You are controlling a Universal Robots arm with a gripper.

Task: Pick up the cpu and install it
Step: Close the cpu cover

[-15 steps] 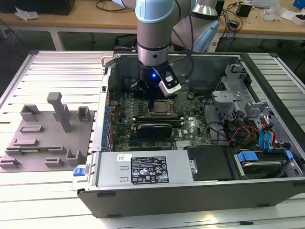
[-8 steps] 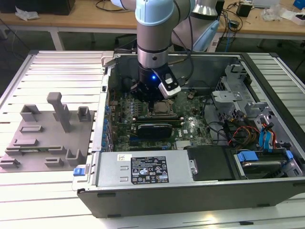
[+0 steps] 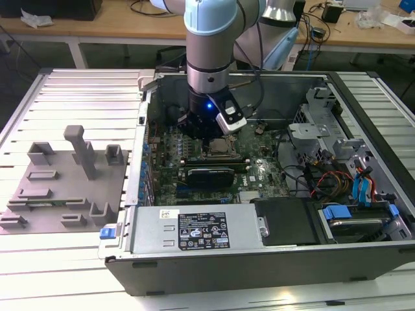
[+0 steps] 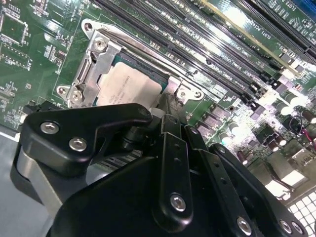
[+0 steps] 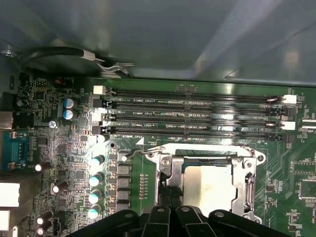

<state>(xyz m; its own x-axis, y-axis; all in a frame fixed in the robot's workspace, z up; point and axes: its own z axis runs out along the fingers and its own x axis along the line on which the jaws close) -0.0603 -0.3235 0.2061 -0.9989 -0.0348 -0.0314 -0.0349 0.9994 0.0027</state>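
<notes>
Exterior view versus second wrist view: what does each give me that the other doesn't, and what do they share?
Exterior view: the whole open computer case, the arm above the board, the power supply, and a gray fixture tray on the exterior view's left. Second wrist view: the cpu lying inside the socket frame, the gripper close over its edge (contact cannot be judged), and the memory slots. Shared: the green motherboard and the socket frame.
</notes>
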